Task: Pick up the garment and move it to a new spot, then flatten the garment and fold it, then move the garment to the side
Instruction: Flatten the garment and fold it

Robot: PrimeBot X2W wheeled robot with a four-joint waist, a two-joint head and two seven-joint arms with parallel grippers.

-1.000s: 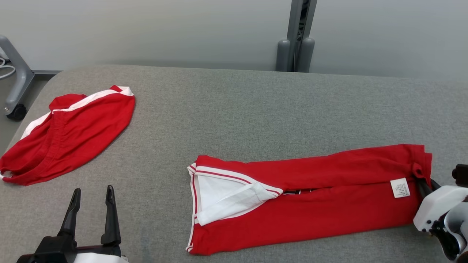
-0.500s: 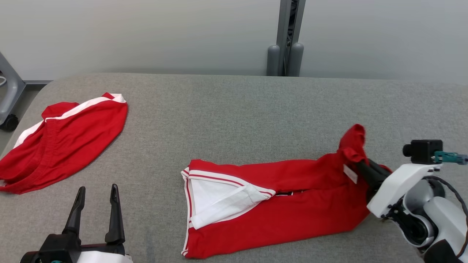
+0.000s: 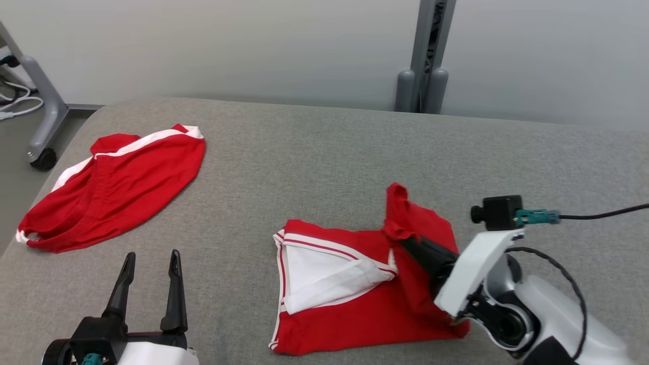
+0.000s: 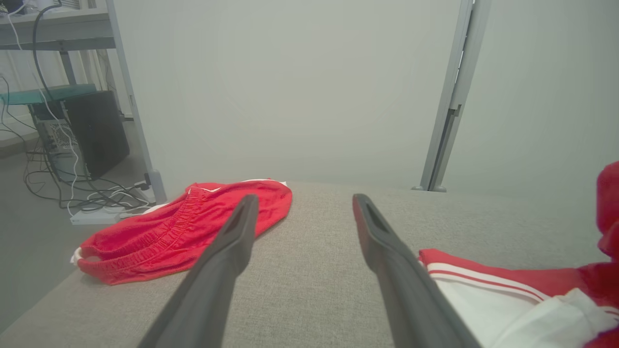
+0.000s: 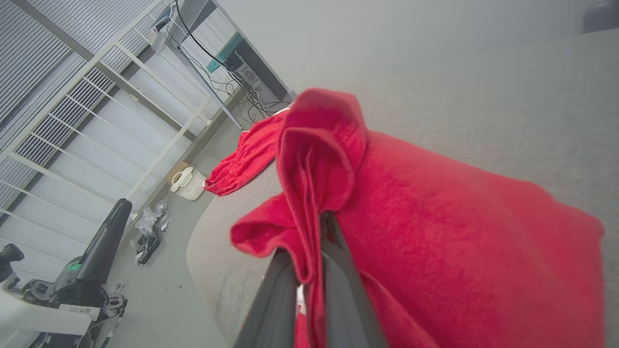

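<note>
The garment [image 3: 365, 314] is a red shirt with white, red-striped trim, lying on the grey table [image 3: 314, 152] in front of me. Its right end is lifted and folded back over its middle. My right gripper [image 3: 400, 239] is shut on that raised red edge, close above the white trim. In the right wrist view the bunched cloth [image 5: 435, 232] is pinched between the right gripper [image 5: 314, 227] fingers and hides their tips. My left gripper [image 3: 152, 256] stands open and empty at the lower left, apart from the garment's left edge. The left wrist view shows the left gripper [image 4: 304, 199] with the garment [image 4: 483, 285] beside its right finger.
A second red piece with a white stripe and elastic waistband [image 3: 116, 187] lies at the table's far left near the edge, also in the left wrist view [image 4: 179, 232]. A grey post [image 3: 426, 56] stands behind the table, a wheeled stand leg [image 3: 43, 126] on the floor at left.
My right gripper has lifted the garment's right end and carried it left over the rest, halving its length. The left gripper stays open in place. The head view has shifted.
</note>
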